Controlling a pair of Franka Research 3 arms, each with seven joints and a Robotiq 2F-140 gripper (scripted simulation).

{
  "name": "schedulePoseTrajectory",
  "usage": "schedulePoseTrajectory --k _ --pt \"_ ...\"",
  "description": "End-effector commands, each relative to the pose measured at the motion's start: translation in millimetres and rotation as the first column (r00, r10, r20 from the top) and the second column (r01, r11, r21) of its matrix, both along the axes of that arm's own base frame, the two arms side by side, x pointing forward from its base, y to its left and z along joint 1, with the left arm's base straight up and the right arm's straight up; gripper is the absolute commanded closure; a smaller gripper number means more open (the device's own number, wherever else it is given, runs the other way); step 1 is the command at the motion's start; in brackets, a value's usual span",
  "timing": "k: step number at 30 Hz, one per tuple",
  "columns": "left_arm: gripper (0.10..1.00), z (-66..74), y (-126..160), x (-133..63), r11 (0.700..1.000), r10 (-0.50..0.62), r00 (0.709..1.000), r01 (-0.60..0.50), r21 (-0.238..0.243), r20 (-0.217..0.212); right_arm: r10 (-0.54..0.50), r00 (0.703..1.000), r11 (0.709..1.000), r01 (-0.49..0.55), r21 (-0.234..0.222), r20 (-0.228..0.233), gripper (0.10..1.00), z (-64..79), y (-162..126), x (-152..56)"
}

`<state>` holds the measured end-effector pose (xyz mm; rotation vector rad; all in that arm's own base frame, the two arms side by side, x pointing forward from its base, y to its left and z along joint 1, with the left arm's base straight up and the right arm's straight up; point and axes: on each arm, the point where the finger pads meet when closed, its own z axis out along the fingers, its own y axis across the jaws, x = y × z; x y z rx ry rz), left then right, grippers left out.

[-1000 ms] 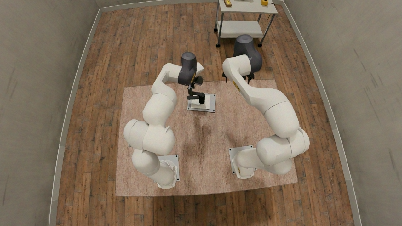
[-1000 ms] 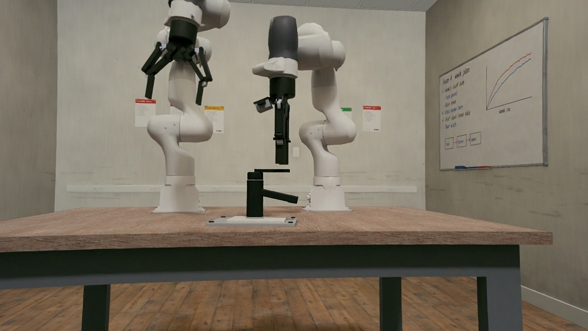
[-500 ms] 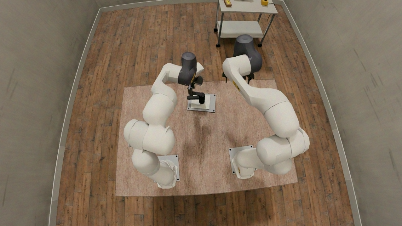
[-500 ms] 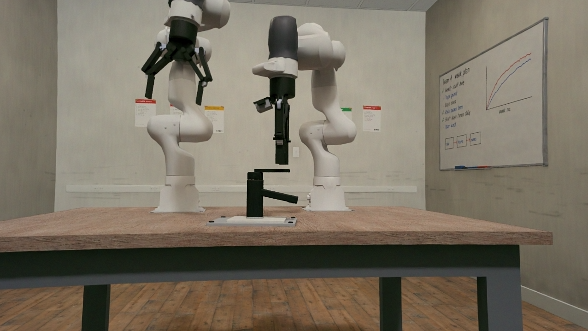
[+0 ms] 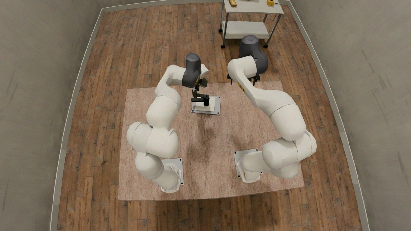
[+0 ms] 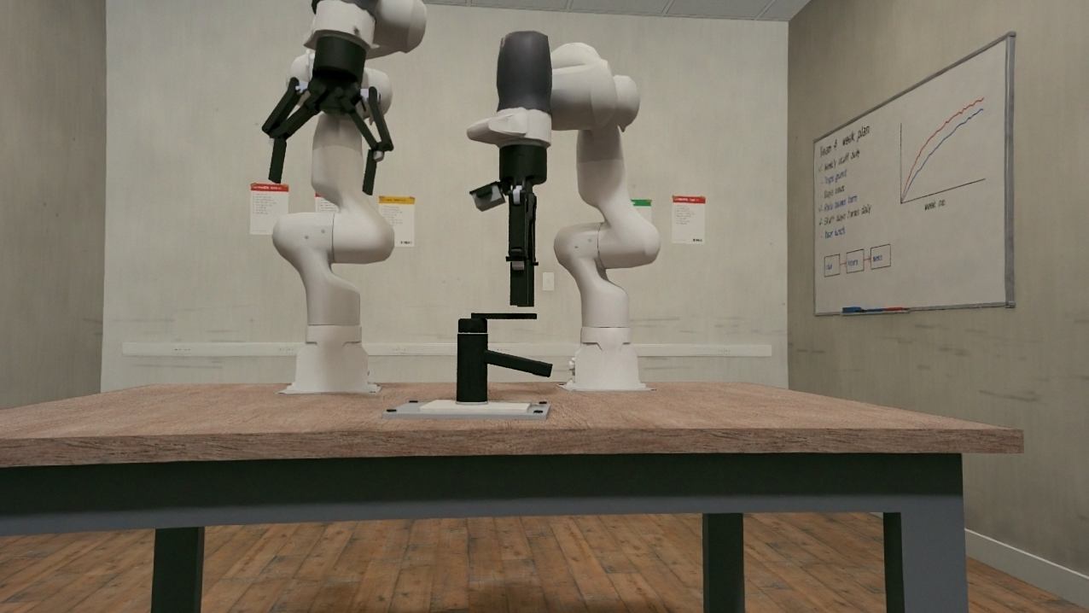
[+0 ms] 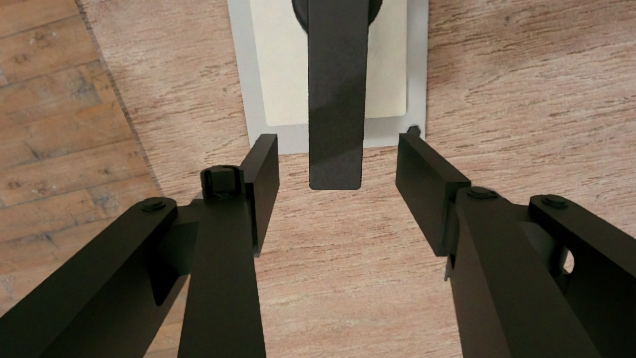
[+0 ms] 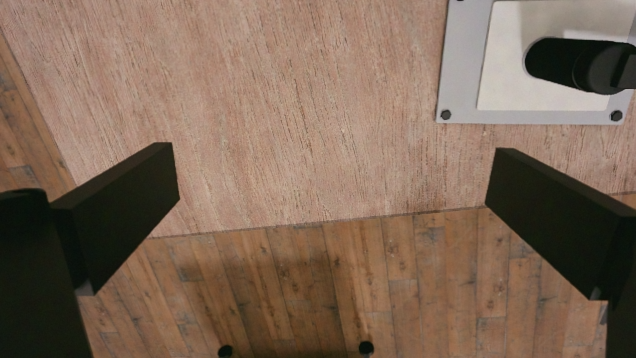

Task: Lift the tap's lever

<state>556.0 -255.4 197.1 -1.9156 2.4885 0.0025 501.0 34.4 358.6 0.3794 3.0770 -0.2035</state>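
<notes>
Of my two claws, the left one (image 5: 195, 94) (image 6: 521, 301) (image 7: 337, 165) is partway open, holding nothing, just above the free end of the one lever (image 5: 201, 95) (image 6: 503, 315) (image 7: 336, 100) (image 8: 626, 72). The one tap (image 5: 206, 102) (image 6: 472, 370) (image 7: 301, 12) (image 8: 552, 59) stands at the far middle of the surface (image 5: 212, 172) (image 6: 685, 411) (image 7: 175, 100) (image 8: 250, 100). Its lever lies level, so I judge the lowering, grip and full lift all remain. My right claw (image 5: 243, 84) (image 6: 321, 186) (image 8: 334, 174) hangs wide and unladen at the far right.

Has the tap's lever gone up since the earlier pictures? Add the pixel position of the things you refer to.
No. The lever (image 5: 200, 96) (image 6: 503, 315) (image 7: 335, 100) looks just as flat as before, above the spout (image 5: 197, 99) (image 6: 520, 363), and still below the left gripper (image 6: 521, 306) (image 7: 337, 159).
</notes>
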Motion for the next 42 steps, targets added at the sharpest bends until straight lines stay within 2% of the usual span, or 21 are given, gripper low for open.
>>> schedulePoseTrajectory --k 1,8,22,42 --pt "0.644 -4.2 -1 0.2 1.0 -0.003 1.0 0.003 -0.002 0.0 0.0 1.0 1.0 0.0 0.0 0.0 0.098 0.1 0 0" --pt "0.644 -9.6 -1 0.2 1.0 -0.003 1.0 0.003 -0.002 0.0 0.0 1.0 1.0 0.0 0.0 0.0 0.098 0.1 0 0" --pt "0.644 -29.9 -1 0.2 1.0 -0.003 1.0 0.003 -0.002 0.0 0.0 1.0 1.0 0.0 0.0 0.0 0.098 0.1 0 0" --pt "0.644 -45.7 -1 0.2 1.0 -0.003 1.0 0.003 -0.002 0.0 0.0 1.0 1.0 0.0 0.0 0.0 0.098 0.1 0 0"
